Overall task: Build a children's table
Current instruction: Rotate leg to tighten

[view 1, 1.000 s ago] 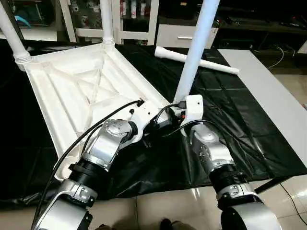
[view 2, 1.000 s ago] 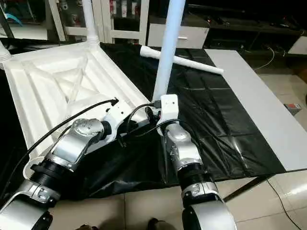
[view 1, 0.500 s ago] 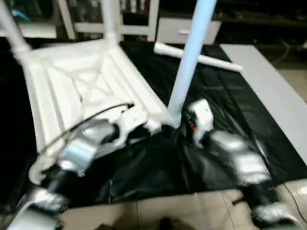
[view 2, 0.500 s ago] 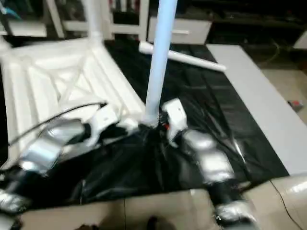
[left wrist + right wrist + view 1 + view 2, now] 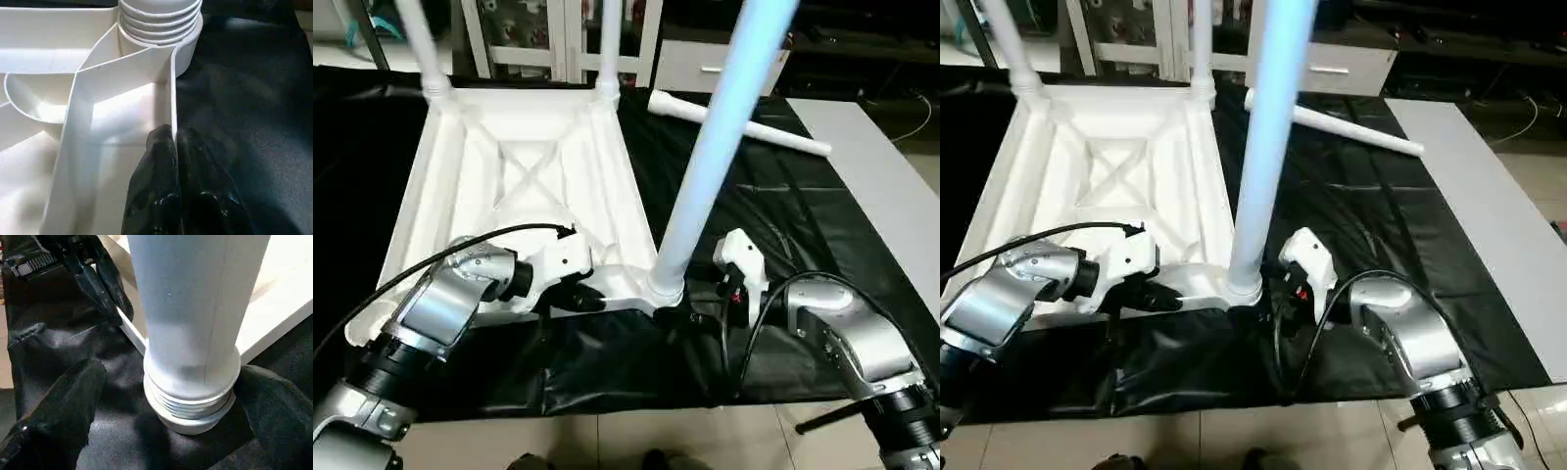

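Black sheeting (image 5: 773,186) is covering the work surface, with white shelving and cabinets standing in the dark background and pale floor tiles showing along the near edge; the white table top (image 5: 524,196) is lying upside down on the sheeting, its X-ribbed underside facing up. Two legs are standing in the far corner sockets, one at the far left (image 5: 421,44) and one at the far right (image 5: 609,44); a third leg (image 5: 710,162) is standing in the near right corner socket (image 5: 664,291), its ribbed collar seated there; the fourth leg (image 5: 739,122) is lying loose on the sheeting beyond, well apart from the top.

The left gripper (image 5: 173,147) is pinching the thin raised rim of the top along its near edge, its two black fingers pressed together on either side of that wall (just beside the occupied socket); the right gripper (image 5: 190,396) is sitting with its jaws spread wide around the base of the third leg, one finger (image 5: 58,416) on each side and neither pad touching the tube.

Open sheeting is lying to the right of the top, and a bare grey strip (image 5: 881,186) is running along the surface's right side.
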{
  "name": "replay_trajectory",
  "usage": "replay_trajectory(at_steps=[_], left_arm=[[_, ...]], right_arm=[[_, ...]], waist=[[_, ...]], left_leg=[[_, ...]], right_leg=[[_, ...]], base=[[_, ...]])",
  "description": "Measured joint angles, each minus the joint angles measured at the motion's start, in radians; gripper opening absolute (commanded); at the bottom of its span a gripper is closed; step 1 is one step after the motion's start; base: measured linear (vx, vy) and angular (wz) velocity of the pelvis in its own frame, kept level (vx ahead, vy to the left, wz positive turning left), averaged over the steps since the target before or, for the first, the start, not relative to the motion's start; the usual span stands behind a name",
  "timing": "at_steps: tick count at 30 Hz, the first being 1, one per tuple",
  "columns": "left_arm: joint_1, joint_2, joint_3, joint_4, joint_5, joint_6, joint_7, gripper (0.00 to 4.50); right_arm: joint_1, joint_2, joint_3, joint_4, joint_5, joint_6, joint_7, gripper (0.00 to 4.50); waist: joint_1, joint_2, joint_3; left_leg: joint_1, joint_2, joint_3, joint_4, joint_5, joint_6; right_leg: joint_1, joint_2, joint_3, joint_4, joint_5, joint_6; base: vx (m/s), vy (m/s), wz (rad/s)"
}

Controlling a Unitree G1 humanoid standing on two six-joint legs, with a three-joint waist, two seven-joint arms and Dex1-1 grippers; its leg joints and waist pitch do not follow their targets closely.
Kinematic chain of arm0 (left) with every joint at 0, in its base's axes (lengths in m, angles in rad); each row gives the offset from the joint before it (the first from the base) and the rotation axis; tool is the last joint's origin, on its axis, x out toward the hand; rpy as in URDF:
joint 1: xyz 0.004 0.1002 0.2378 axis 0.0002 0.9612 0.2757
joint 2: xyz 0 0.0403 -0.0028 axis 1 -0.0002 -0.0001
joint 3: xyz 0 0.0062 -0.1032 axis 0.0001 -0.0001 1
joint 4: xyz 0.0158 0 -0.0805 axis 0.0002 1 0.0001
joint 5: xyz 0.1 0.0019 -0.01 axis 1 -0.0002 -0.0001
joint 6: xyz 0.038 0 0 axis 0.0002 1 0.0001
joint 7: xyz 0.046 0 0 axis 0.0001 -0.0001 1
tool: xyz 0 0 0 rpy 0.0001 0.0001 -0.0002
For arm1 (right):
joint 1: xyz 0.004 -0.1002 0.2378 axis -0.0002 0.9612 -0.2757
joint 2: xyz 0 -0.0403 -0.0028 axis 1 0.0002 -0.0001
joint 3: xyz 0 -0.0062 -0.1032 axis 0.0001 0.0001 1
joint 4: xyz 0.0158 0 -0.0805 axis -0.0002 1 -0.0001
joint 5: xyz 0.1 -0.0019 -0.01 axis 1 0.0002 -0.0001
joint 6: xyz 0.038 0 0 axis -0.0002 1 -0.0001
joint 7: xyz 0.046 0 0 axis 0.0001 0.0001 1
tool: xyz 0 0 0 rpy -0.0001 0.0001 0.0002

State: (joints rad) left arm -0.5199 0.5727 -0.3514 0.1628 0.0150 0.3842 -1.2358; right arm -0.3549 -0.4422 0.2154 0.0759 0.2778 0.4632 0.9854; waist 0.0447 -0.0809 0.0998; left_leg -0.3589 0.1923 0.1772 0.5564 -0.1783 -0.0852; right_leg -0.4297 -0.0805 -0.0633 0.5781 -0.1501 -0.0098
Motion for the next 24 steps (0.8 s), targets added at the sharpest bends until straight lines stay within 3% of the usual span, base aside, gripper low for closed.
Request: replay_trajectory(at_steps=[5,24], left_arm=[[-0.001,0.003,0.0,0.003,0.0,0.0,-0.007,0.0],[-0.003,0.006,0.0,0.0,0.001,0.004,-0.017,0.0]], right_arm=[[-0.008,0.021,0.003,0.017,-0.005,-0.019,-0.007,4.48],[-0.044,0.042,0.013,0.08,-0.043,-0.062,-0.017,2.79]], waist=[[-0.004,0.0,0.0],[-0.004,-0.001,-0.001]], left_leg=[[0.001,0.0,0.0,0.0,0.0,0.0],[0.003,0.0,0.0,0.0,0.0,0.0]], right_leg=[[0.001,0.0,0.0,0.0,0.001,-0.002],[0.004,0.0,0.0,0.001,0.002,-0.004]], base=[[0.0,0.0,0.0],[0.0,0.0,0.0]])
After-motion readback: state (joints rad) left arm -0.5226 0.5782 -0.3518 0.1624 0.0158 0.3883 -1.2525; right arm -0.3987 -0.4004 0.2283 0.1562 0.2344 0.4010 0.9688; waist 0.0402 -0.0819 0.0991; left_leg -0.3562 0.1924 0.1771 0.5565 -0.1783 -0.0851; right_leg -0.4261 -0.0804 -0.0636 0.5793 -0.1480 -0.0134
